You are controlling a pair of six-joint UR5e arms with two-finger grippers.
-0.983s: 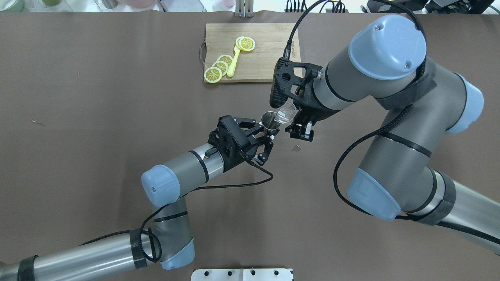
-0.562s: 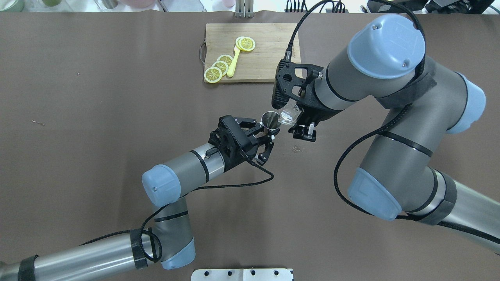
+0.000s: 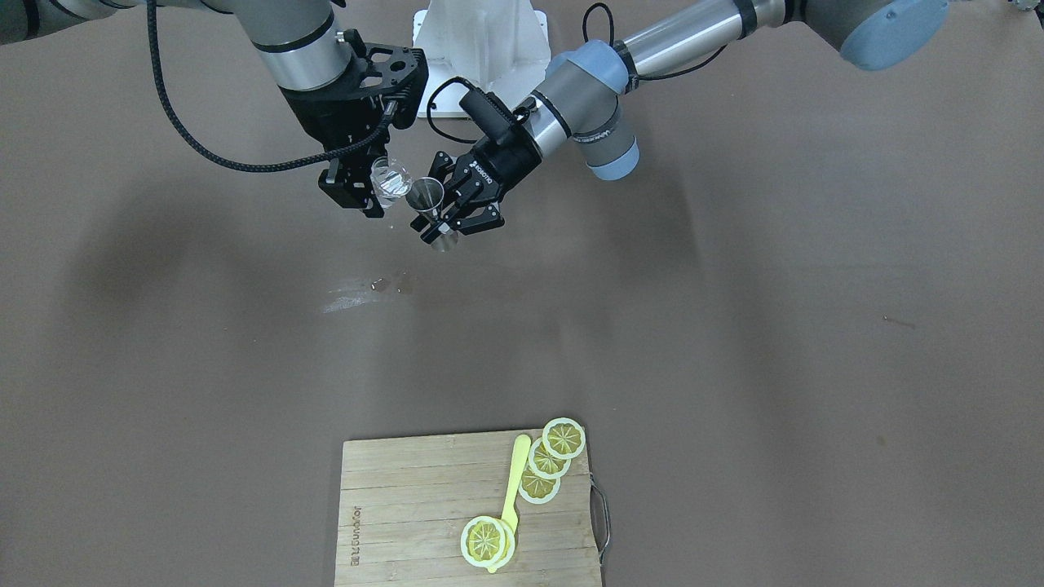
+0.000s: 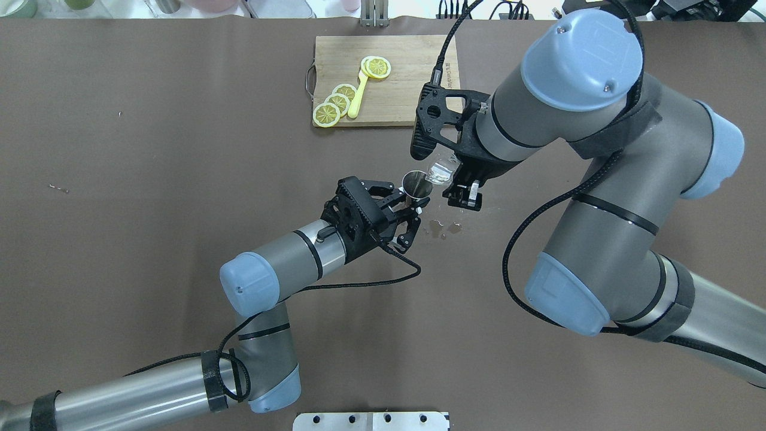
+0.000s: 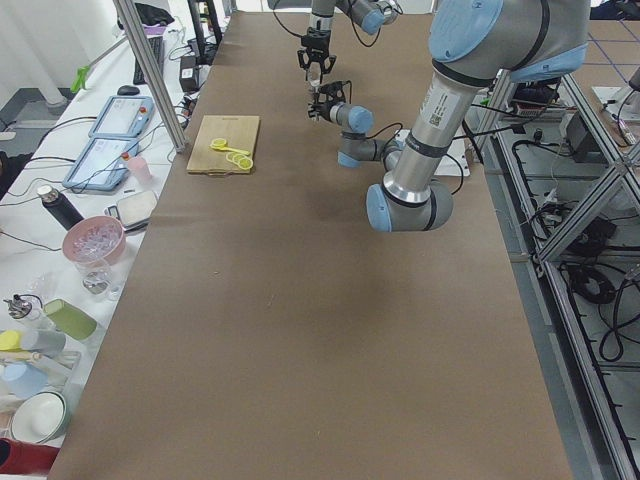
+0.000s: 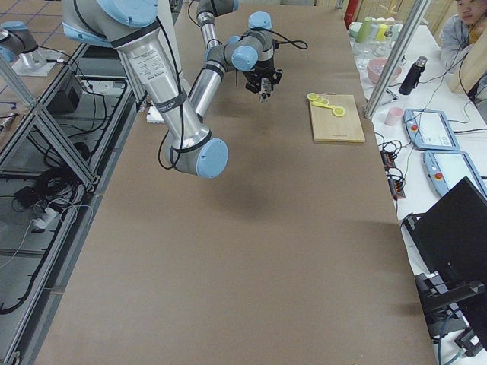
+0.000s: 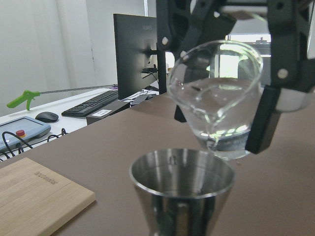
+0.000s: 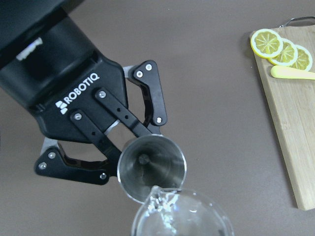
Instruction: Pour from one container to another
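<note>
Both jaws clench, left on jigger (image 4: 416, 183), right on tilted glass (image 7: 216, 98); left wrist view alone shows liquid (image 7: 222, 133) inside.

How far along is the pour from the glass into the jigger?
Done: the left claw holds the silver hourglass-shaped steel jigger, the right claw the small clear drinking glass. In hand: the glass is tilted, lip at the jigger's rim, liquid inside. Left: emptying it; drops wet the brown table.

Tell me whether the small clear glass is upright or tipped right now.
Tipped. In the left wrist view the glass leans mouth-first toward the jigger, with liquid pooled at its low side. In the right wrist view its lip overhangs the jigger's rim.
</note>
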